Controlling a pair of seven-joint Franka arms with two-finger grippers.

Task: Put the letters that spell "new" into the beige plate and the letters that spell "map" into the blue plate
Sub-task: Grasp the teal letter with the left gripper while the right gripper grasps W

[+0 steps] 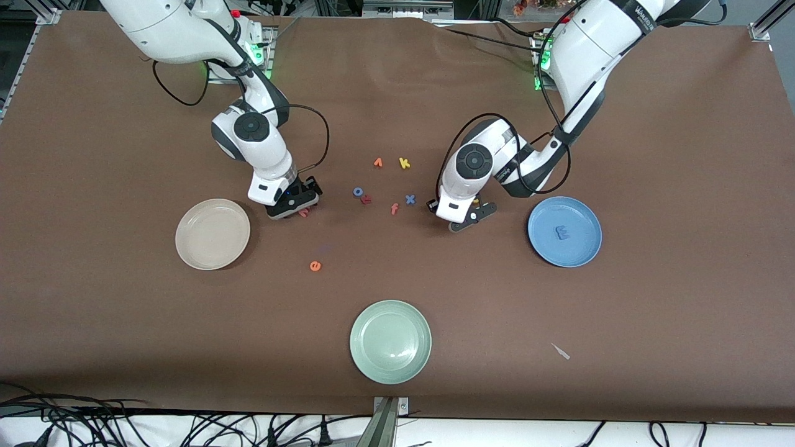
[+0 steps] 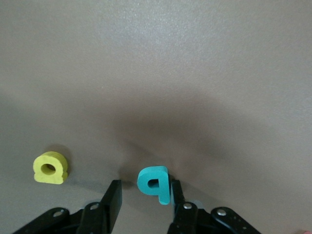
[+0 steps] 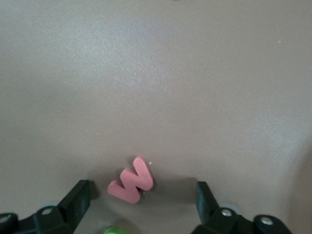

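Here we see the left gripper (image 2: 144,197) low over the table between the loose letters and the blue plate (image 1: 581,251), its fingers partly closed around the teal letter, one finger touching it, the other just apart. The yellow "a" (image 2: 49,167) lies beside them. The periwinkle "m" (image 1: 564,233) rests in the blue plate. The right gripper (image 3: 141,200) is down beside the beige plate (image 1: 197,248), fingers spread wide with the salmon "w" (image 3: 132,180) untouched between them. The orange "e" (image 1: 315,266) lies nearer the camera.
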